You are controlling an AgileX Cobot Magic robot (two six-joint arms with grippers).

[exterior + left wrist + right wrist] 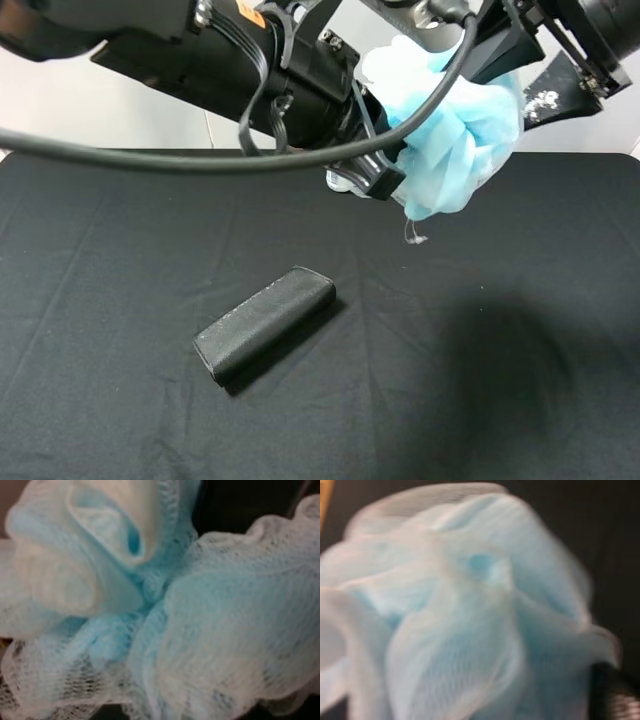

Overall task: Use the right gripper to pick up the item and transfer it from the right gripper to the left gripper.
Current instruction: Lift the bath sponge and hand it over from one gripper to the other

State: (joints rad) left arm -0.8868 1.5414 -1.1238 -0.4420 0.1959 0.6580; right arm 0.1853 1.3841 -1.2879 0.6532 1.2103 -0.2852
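Note:
The item, a light blue and white mesh pouf (455, 130), hangs in the air above the black table between both arms. My right gripper (497, 50) comes in from the upper right, and its dark fingers sit on the top of the pouf and are opening. My left gripper (378, 165) reaches in from the upper left. One dark blocky finger (380, 182) presses against the pouf's left side, and its other finger is hidden. The pouf fills the left wrist view (165, 610) and the right wrist view (465, 615), hiding the fingers there.
A black oblong case (265, 322) lies on the black tablecloth (520, 380) left of the middle, below the arms. A thick black cable (150, 158) runs across the left arm. The pouf's thin cord (413, 236) dangles under it.

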